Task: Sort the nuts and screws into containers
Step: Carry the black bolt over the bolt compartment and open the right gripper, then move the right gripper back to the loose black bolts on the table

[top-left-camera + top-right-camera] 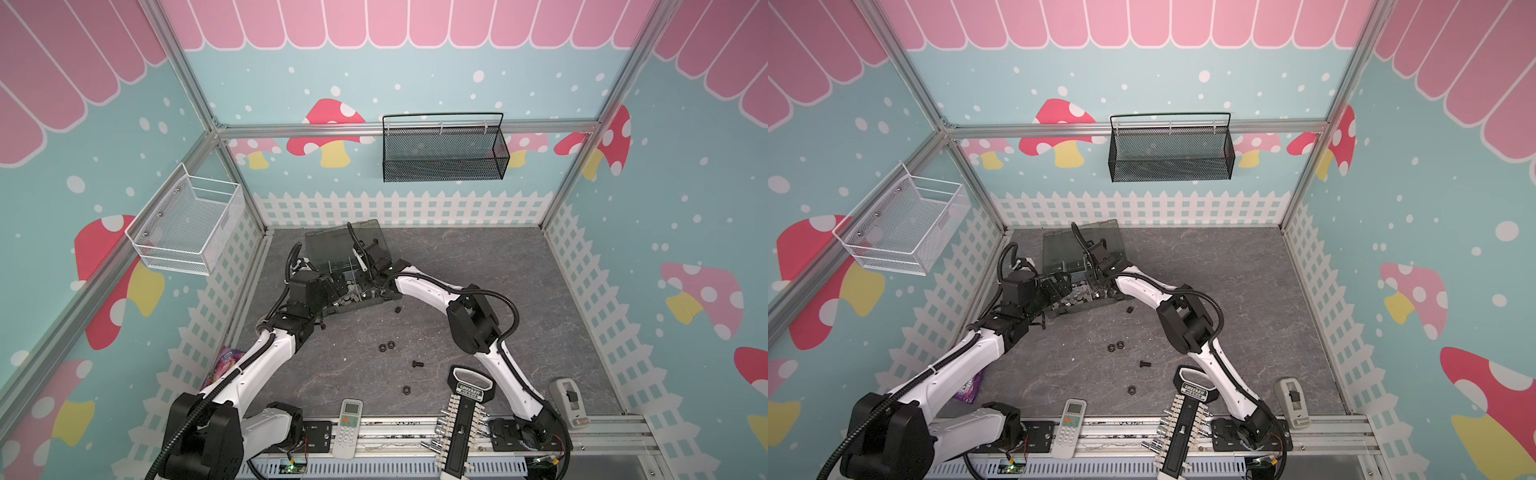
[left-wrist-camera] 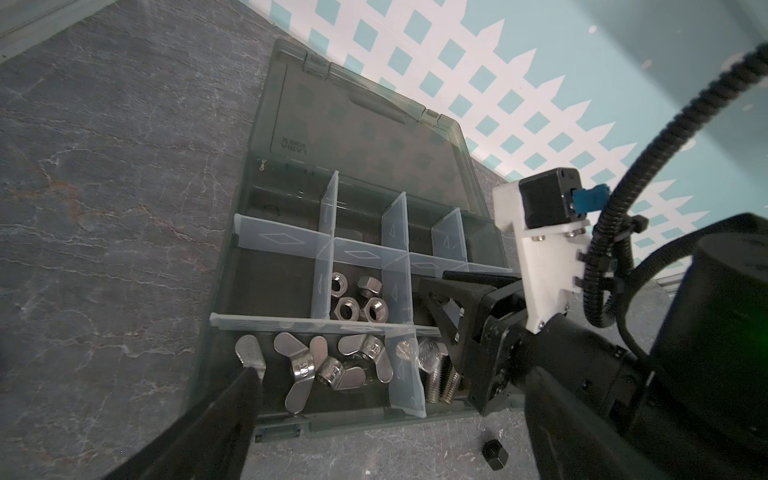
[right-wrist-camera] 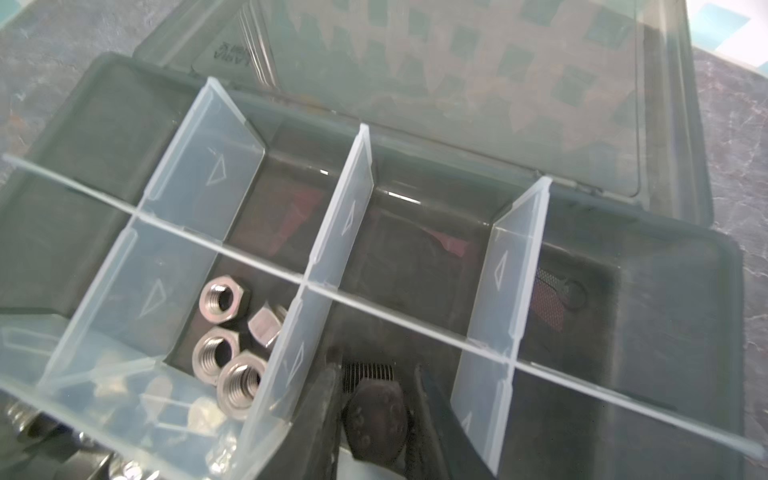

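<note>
At the left, the left gripper [image 1: 332, 286] hovers over the left end of the organizer box [image 2: 222, 286], its jaws spread wide. Inside the box, four silver nuts [image 3: 226, 345] share one compartment. In the compartment just beside it, the right gripper [image 3: 375, 368] has its jaws narrowly parted on either side of a black screw [image 3: 376, 415], with a sliver of gap at the head. Further right and nearer the front of the table [image 1: 519, 291], a loose black screw [image 1: 417, 364] and black nuts [image 1: 386, 345] lie apart from the box
</note>
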